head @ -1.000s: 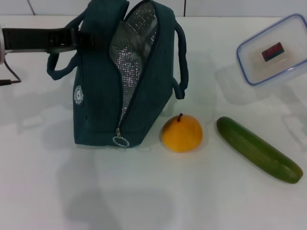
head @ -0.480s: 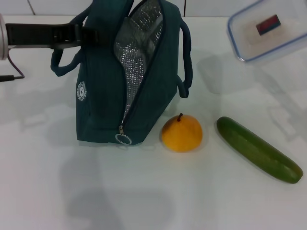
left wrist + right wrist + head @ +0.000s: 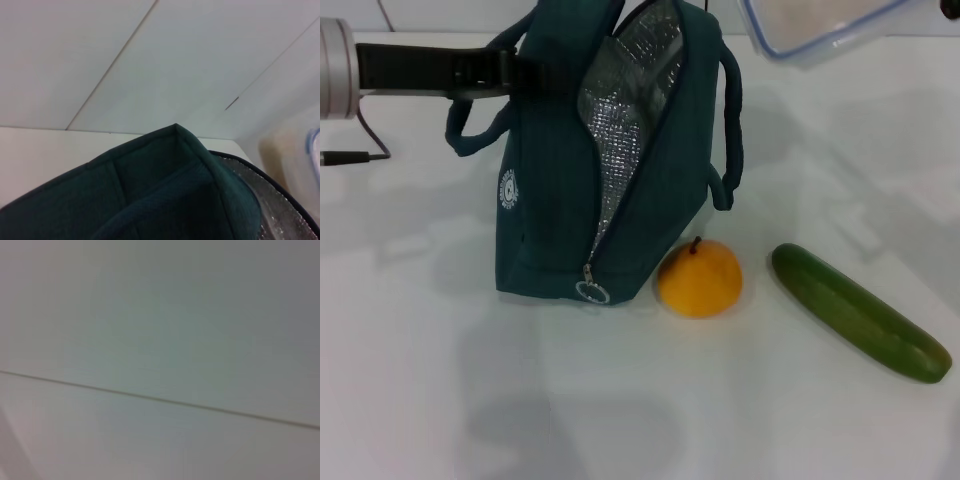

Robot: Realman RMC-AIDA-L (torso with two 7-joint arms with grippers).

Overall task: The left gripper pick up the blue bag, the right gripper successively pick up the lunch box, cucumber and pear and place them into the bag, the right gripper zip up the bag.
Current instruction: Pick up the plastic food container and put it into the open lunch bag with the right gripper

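Left gripper point(image 3: 515, 72) comes in from the far left, black arm level over the table point(image 3: 410, 300), and is clamped on the left side wall of the bag point(image 3: 560, 200). Bag stands upright at centre-left, a little tilted, zipper undone so the silver lining point(image 3: 635, 110) shows through the gap; the ring zipper pull point(image 3: 592, 292) hangs at the bottom near corner, white round logo point(image 3: 508, 190) on the left face. In the left wrist view only the bag's teal fabric edge point(image 3: 165, 185) and a strip of foil show, with a blurred bit of the box point(image 3: 312, 150) beyond. Box point(image 3: 820, 25) is up in the air at the far right, above and right of the bag's open top, cut off by the frame edge. Right gripper is holding the box. Pear point(image 3: 699, 279) sits on the table touching or just beside the bag's near-right corner. Cucumber point(image 3: 860, 312) lies diagonally to the right of the pear, apart from it. Right wrist view shows only blank wall.
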